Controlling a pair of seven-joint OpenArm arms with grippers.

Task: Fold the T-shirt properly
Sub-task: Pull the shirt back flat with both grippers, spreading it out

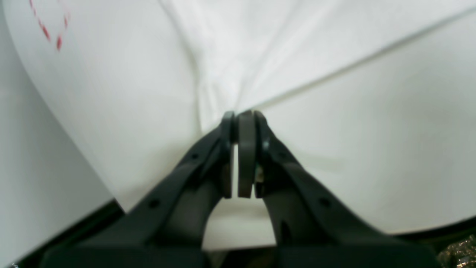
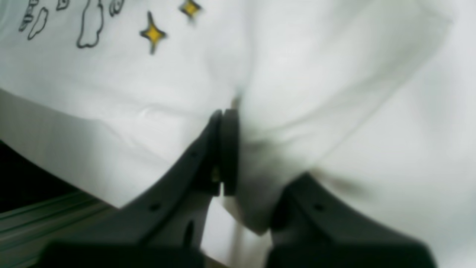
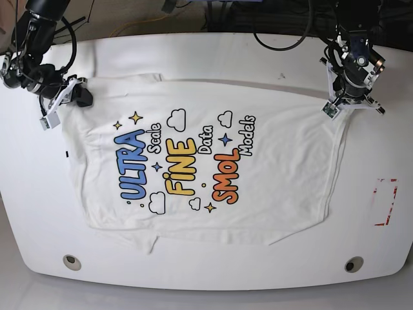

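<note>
Though pinched, T-shirt [image 3: 258, 174] lengthwise left-right

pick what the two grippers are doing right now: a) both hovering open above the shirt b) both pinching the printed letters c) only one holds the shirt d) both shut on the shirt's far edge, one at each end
d: the left gripper and the right gripper are each shut on the T-shirt at opposite ends of its far edge, clear of the print.

Black tool [image 1: 241, 123], apparently grey-padded.
</note>
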